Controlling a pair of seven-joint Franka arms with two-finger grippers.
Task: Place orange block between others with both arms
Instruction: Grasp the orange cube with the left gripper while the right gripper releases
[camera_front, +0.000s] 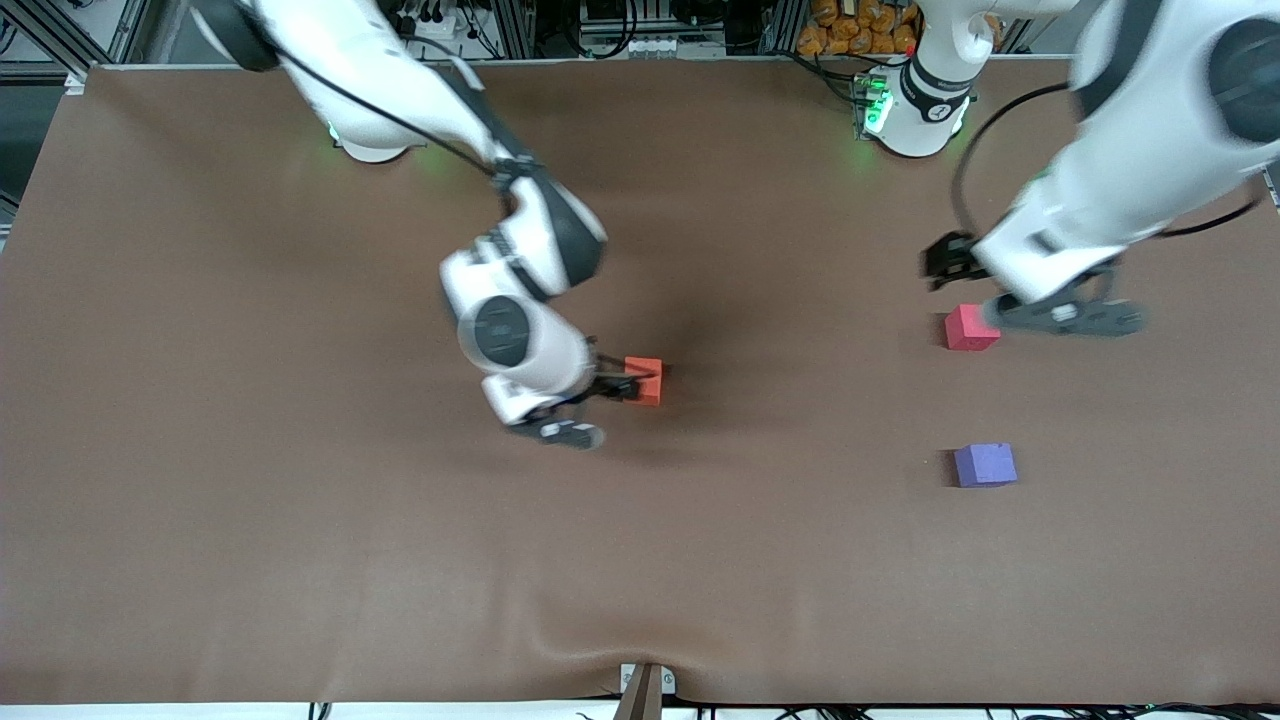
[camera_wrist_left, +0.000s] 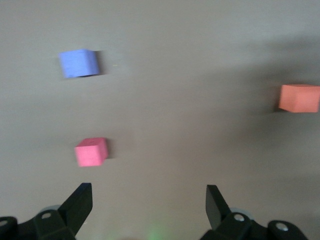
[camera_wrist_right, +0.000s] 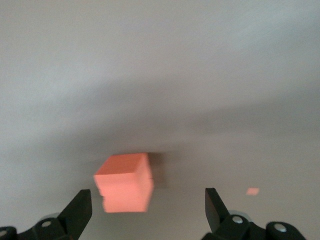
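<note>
The orange block (camera_front: 644, 380) (camera_wrist_right: 125, 183) lies on the brown table near its middle. My right gripper (camera_front: 612, 386) (camera_wrist_right: 148, 200) is open well above it, and the block sits ahead of the fingertips, nearer one finger and touching neither. The pinkish-red cube (camera_front: 970, 327) (camera_wrist_left: 91, 151) and the purple-blue cube (camera_front: 985, 465) (camera_wrist_left: 78, 63) lie toward the left arm's end, the purple-blue one nearer the front camera. My left gripper (camera_front: 1065, 318) (camera_wrist_left: 149, 197) hangs open and empty high above the table. The left wrist view also shows the orange block (camera_wrist_left: 299, 98) farther off.
A brown cloth (camera_front: 300, 550) covers the whole table, with a wrinkle and a small bracket (camera_front: 645, 688) at its front edge. The two arm bases (camera_front: 915, 110) glow green along the back edge. Open cloth lies between the two cubes.
</note>
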